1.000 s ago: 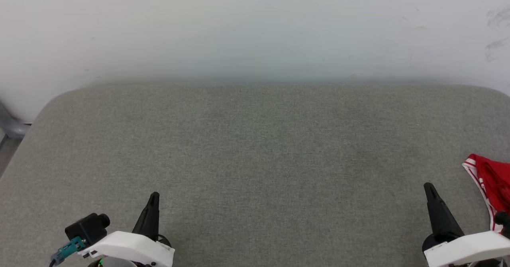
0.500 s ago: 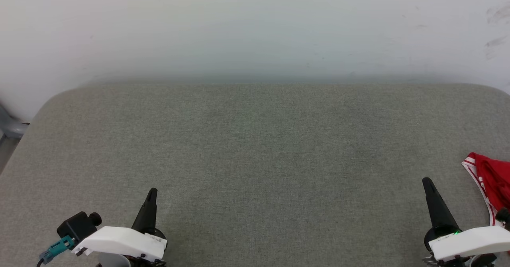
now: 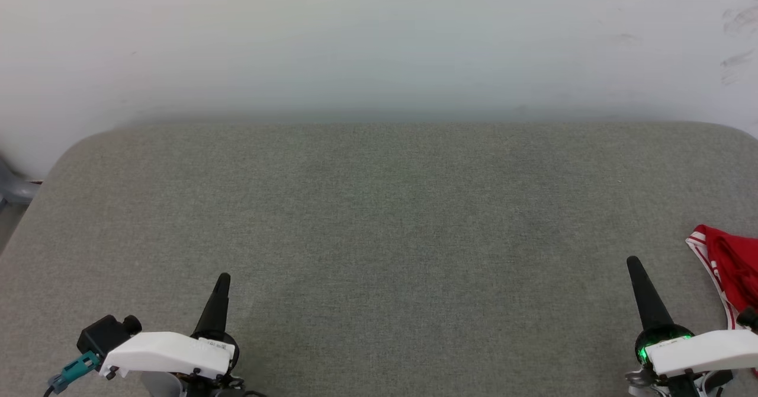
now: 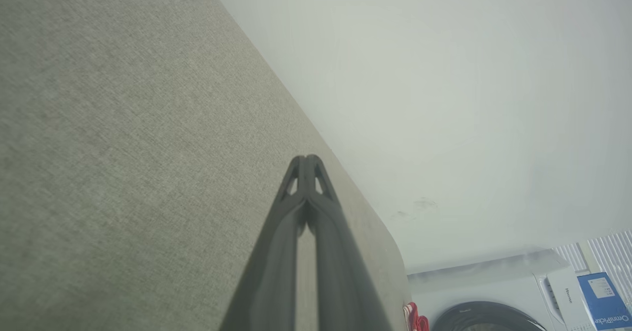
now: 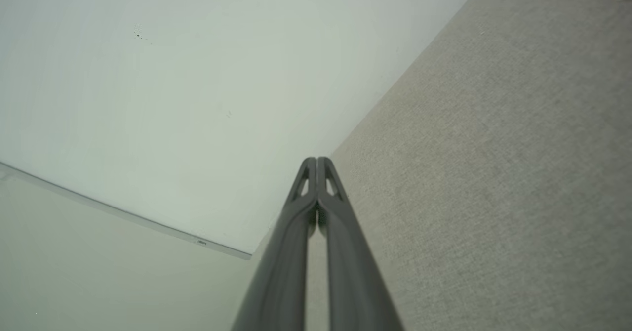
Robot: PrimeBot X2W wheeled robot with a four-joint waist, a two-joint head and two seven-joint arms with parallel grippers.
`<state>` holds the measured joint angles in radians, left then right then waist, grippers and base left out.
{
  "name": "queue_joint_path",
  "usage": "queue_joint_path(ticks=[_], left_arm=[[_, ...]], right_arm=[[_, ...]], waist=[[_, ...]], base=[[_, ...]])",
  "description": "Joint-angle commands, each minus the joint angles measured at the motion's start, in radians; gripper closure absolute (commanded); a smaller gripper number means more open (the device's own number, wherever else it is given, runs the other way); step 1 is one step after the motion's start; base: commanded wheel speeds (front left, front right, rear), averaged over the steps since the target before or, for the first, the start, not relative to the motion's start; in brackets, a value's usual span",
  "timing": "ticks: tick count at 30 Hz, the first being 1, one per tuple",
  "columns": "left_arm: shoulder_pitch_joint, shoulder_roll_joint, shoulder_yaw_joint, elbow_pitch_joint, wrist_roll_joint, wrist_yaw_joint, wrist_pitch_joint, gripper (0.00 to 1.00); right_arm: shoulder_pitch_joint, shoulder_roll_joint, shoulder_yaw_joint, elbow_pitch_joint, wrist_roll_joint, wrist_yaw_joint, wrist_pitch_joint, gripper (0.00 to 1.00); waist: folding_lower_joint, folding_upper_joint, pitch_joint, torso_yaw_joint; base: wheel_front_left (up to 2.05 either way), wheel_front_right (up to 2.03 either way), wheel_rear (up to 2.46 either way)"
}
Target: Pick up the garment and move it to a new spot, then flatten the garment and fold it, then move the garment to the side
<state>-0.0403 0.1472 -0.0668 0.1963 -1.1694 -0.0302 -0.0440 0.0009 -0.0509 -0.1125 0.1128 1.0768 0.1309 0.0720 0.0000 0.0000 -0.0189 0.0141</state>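
Head view: the grey cloth table spans the frame, with a pale wall at its far side. At the table's right edge, on the near side, lies the garment, red with striped trim and cut off by the frame. I cannot tell whether it is bunched or folded. Just left of it, not touching, sits the right gripper; the left gripper is well apart at near left. Both are pressed closed on nothing, as each wrist view shows.

My judgement: this fits a garment waiting to be fetched, or one already folded and parked aside. Either way, I want the whole garment in sight before committing an arm, so I would turn the head right. Limp jersey cloth drags and bunches, so any handling wants a slow hand.
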Motion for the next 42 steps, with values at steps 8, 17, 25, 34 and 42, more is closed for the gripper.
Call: queue_joint_path(ticks=[8, 17, 25, 34, 42], left_arm=[[-0.032, -0.013, 0.033, 0.004, -0.09, -0.024, 0.026, 1.0], [-0.04, -0.026, 0.059, 0.012, -0.166, -0.041, 0.049, 1.0], [-0.047, -0.039, 0.08, 0.02, -0.228, -0.054, 0.068, 1.0], [-0.055, -0.05, 0.102, 0.028, -0.293, -0.069, 0.088, 1.0], [-0.059, -0.06, 0.122, 0.035, -0.347, -0.079, 0.105, 1.0]], right_arm=[[-0.038, 0.0, -0.001, 0.02, 0.103, 0.0, 0.01, 1.0], [-0.055, 0.0, -0.002, 0.042, 0.19, 0.0, 0.017, 1.0], [-0.069, 0.0, -0.002, 0.062, 0.263, 0.0, 0.023, 1.0], [-0.082, 0.001, -0.002, 0.082, 0.339, 0.0, 0.028, 1.0], [-0.092, 0.001, -0.002, 0.099, 0.402, 0.0, 0.033, 1.0]], waist=[[0.0, 0.0, 0.003, -0.002], [0.0, 0.0, 0.006, -0.004], [0.0, 0.0, 0.009, -0.006], [0.0, 0.0, 0.012, -0.008], [0.0, 0.0, 0.015, -0.01]], base=[[0.0, 0.0, 0.0], [0.0, 0.0, 0.0], [0.0, 0.0, 0.0], [0.0, 0.0, 0.0], [0.0, 0.0, 0.0]])
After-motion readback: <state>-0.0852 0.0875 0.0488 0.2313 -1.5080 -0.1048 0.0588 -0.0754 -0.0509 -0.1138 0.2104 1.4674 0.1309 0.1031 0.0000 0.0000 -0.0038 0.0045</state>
